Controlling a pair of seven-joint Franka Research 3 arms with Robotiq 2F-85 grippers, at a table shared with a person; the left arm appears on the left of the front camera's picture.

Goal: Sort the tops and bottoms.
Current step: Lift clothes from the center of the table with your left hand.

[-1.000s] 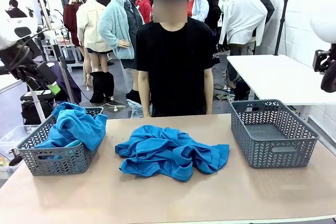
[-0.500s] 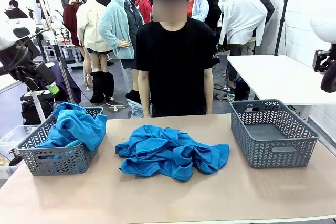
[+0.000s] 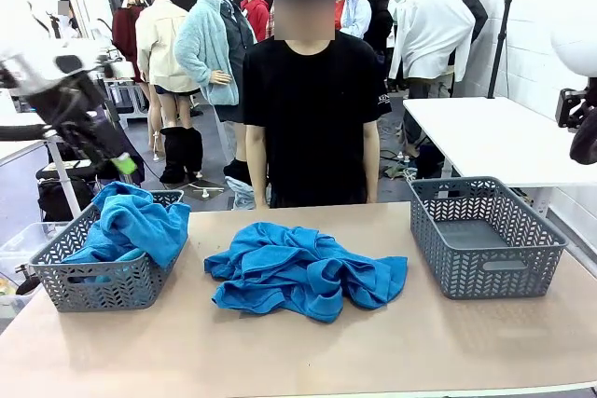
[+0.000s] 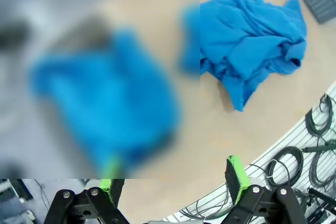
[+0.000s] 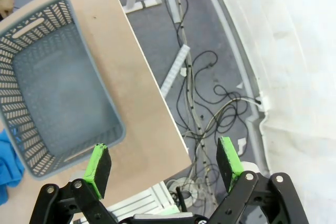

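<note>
- Left hand (image 4: 173, 182): fingers spread wide, holding nothing; blue shirts (image 4: 252, 30) heaped on the worktop (image 4: 199, 124) at upper right.
- Right hand (image 5: 164, 163): fingers spread wide, holding nothing; grey basket (image 5: 113, 114) at left.

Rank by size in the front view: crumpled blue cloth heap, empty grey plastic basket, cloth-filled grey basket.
1. Blue cloth heap, spreading widest.
2. Empty grey basket and cloth-filled grey basket look alike; unranked.

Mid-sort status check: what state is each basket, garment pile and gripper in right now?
Left basket: holds a crumpled blue garment that spills over its rim.
Blue pile: bunched up mid-table, clear of both grippers.
Right basket: empty.
Left gripper: open, holding nothing.
Right gripper: open, holding nothing, over the table's edge and floor.
</note>
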